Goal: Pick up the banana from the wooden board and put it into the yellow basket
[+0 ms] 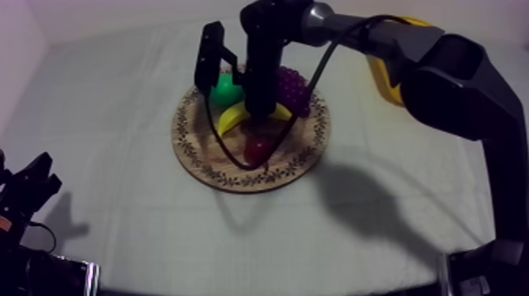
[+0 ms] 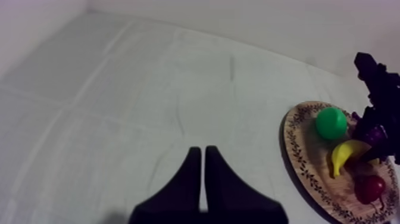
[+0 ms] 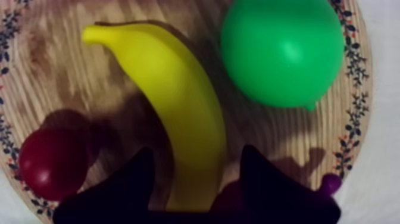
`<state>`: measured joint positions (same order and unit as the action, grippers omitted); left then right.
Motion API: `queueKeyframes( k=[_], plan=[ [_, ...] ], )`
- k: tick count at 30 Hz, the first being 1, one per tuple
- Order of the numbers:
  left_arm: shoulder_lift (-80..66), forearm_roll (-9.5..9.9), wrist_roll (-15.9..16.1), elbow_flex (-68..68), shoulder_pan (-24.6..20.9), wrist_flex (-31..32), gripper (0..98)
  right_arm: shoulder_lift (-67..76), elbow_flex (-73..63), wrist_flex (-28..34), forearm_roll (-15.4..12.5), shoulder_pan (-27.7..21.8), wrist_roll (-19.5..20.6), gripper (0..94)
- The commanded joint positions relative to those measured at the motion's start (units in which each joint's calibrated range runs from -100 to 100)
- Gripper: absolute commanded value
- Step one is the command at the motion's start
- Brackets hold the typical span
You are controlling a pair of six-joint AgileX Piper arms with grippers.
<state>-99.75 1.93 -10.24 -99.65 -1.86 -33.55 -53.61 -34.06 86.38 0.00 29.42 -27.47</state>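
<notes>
Since the right pincer stands over the wooden board with its two fingers apart and the banana lying between them, the step in hand looks to be closing the grasp. The banana lies flat on the board near its middle. The fingers straddle its belly rather than one end, with a little gap at each side, so nothing is clamped yet.

To do this well, I judge the fingertips should sit below the widest part of the fruit before they close. They should close gently and evenly, because the smooth, rounded skin could slip out. A hold this near the middle should keep the banana balanced, but the lift should be slow and straight up off the board. That matters because the pear sits just beside the banana, the small red fruit is near it on the other side, and the bunch of grapes is close behind the pincer.

The yellow basket stands on the worktop off the board, beyond its far right edge. The left pincer rests well apart from the board at its near left, fingers together on nothing.

Counted: one banana, one pear, one bunch of grapes, one small red fruit, one board, one basket, two pincers.
</notes>
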Motion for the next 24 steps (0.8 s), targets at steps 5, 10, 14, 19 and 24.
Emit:
queueKeyframes(
  k=[5, 10, 14, 19, 24],
  plan=[
    [0.00, 0.00, 0.01, -0.01, 0.02, 0.00, 0.0, -1.74, -1.40, -0.70, -0.41, 0.06, -0.08, 26.9],
    [0.00, 0.00, 0.01, -0.01, 0.02, 0.00, 0.0, -1.33, -2.54, -0.24, -0.51, 0.42, 0.16, 8.6],
    [0.00, 0.00, 0.01, -0.01, 0.02, 0.00, 0.0, 1.49, -1.65, 0.28, -0.56, 0.32, 0.35, 5.2],
    [0.00, 0.00, 0.01, -0.01, 0.02, 0.00, 0.0, 10.16, 2.50, 0.56, -0.14, -0.67, 0.49, 4.6],
    [0.00, 0.00, 0.00, -0.01, 0.02, 0.00, 0.0, 21.94, 6.60, -0.03, 1.29, -2.85, 1.63, 4.7]
  ],
)
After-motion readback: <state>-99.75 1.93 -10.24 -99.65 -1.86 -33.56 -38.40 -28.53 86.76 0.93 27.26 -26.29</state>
